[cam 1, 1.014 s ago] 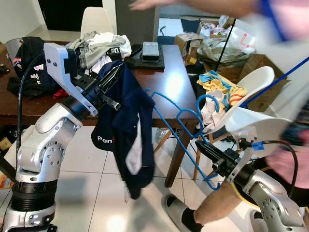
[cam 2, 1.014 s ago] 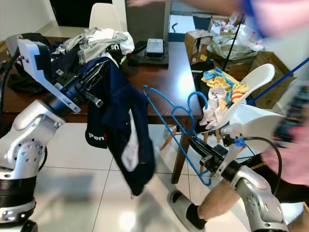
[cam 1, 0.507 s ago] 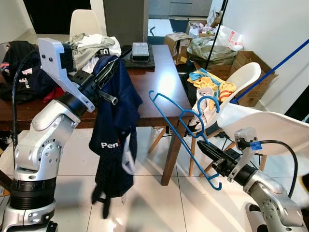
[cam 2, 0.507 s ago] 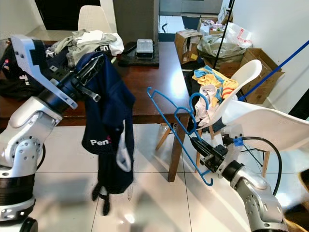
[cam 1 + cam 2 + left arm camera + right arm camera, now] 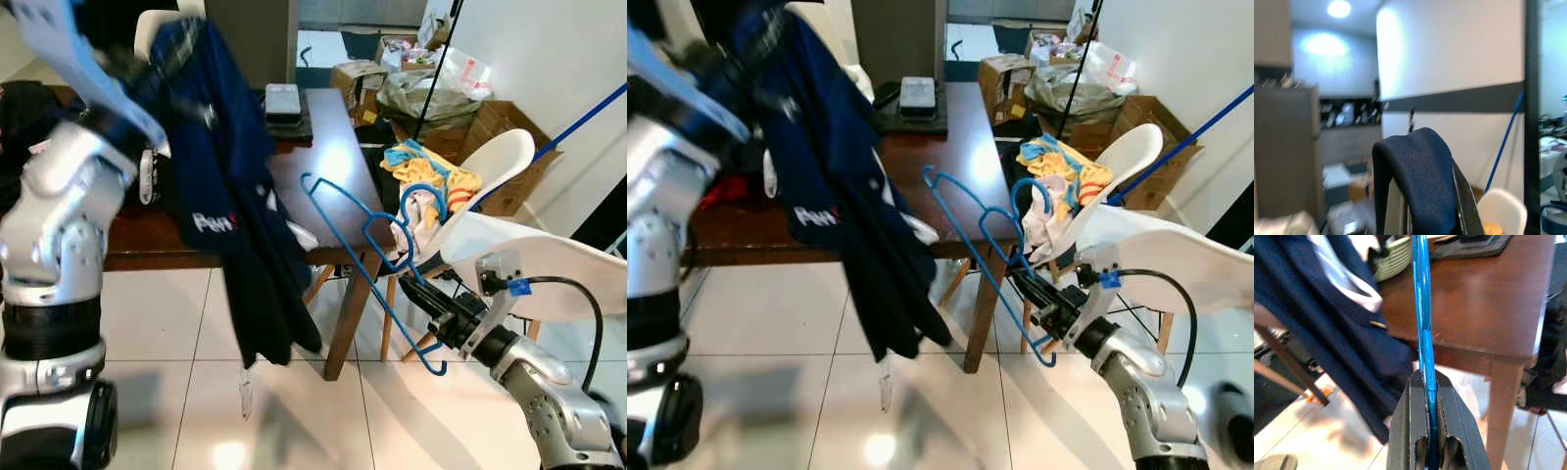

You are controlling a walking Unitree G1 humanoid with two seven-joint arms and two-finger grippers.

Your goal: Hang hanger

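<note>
Two grippers are at work. Left gripper (image 5: pixel 1422 205), raised high at the robot's left, has a navy garment (image 5: pixel 230 196) draped over its black fingers (image 5: pixel 1464 200); the cloth covers the fingertips, so whether they are apart or pressed together cannot be told. White lettering shows on the fabric, and its lower end hangs free above the tiled floor (image 5: pixel 167 323), in front of the brown wooden table (image 5: pixel 333 166).

Right gripper (image 5: pixel 1426 382) — low at the robot's right — is closed on a blue hanger (image 5: pixel 367 259), pinching one shoulder near the hook between its fingers. From there the hanger rises tilted toward the table, its hook (image 5: pixel 423 196) near the white chair (image 5: pixel 500 162), its far corner over the table's edge; it is carried in the air, touching neither table nor garment.

Background: colourful clothes (image 5: pixel 431 176) lie on the white chair's seat; a second white chair (image 5: pixel 549 269) stands just behind the right arm; cardboard boxes (image 5: pixel 358 78) and a dark flat device (image 5: pixel 282 101) at the table's far end.
</note>
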